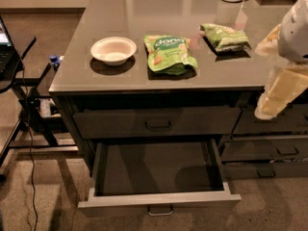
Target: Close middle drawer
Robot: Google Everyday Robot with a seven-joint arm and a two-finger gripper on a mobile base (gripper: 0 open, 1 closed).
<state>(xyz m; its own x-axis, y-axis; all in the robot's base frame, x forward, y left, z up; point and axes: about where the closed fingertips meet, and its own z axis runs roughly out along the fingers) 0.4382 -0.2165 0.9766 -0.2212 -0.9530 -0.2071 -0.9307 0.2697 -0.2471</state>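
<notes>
The hand (280,96), at the right edge, is partly cut off.

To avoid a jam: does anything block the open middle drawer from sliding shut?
Nothing visible does: the middle drawer is pulled out and its box looks empty. The end effector hangs to its upper right, by the counter edge.

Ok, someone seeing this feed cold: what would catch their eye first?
The middle drawer, pulled wide open at bottom centre, showing its dark inside. Above it the counter holds a white bowl, a green bag beside it and a smaller bag farther right. The end effector hangs at the right edge, by the counter's front corner, away from the drawer.
</notes>
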